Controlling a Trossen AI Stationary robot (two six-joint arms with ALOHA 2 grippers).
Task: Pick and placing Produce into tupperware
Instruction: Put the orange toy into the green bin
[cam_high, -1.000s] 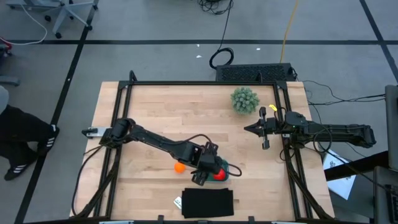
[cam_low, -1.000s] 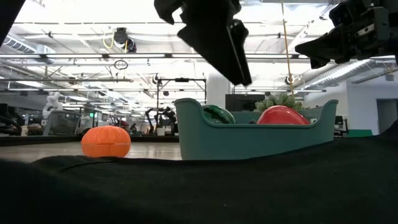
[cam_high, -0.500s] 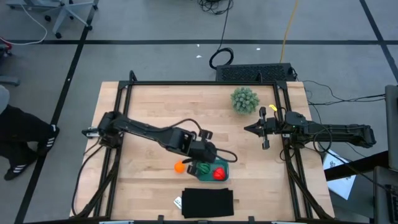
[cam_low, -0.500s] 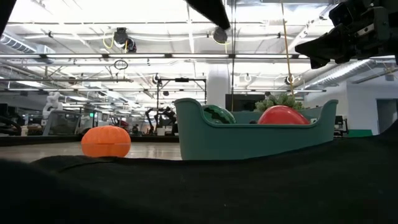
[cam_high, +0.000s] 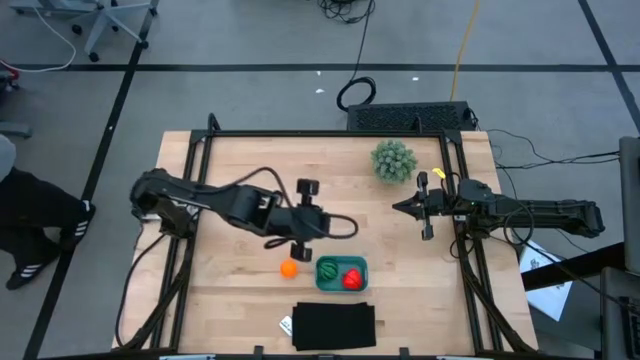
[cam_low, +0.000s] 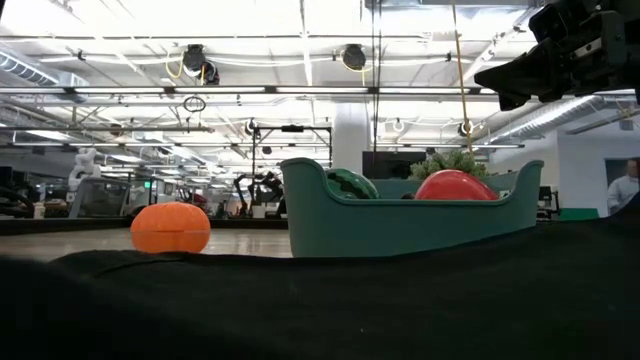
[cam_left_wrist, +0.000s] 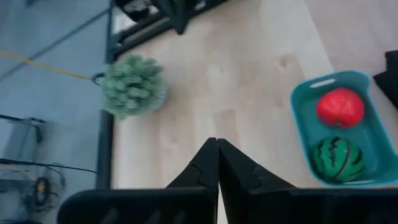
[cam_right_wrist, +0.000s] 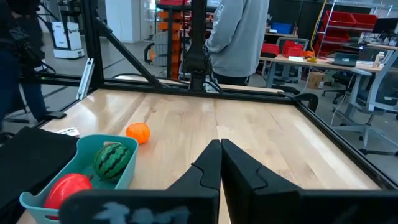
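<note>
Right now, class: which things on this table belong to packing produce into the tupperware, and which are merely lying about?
Job:
tupperware
red fruit, inside it
striped green fruit, inside it
orange ball, on the table beside it

Lying about:
bushy plant
black mat

Three pieces of produce: one red fruit (cam_high: 352, 280), one striped melon (cam_high: 328, 270), one orange ball (cam_high: 289, 268). One teal tupperware (cam_high: 342, 288), one bushy plant (cam_high: 393, 160). Two grippers: left gripper (cam_high: 304, 249), right gripper (cam_high: 398, 207).

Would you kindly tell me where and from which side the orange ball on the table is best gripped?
Probably from straight above, fingers across its widest middle: the orange ball sits alone on bare wood, apart from the tupperware wall, so both sides look open. The left end effector is nearest.
</note>
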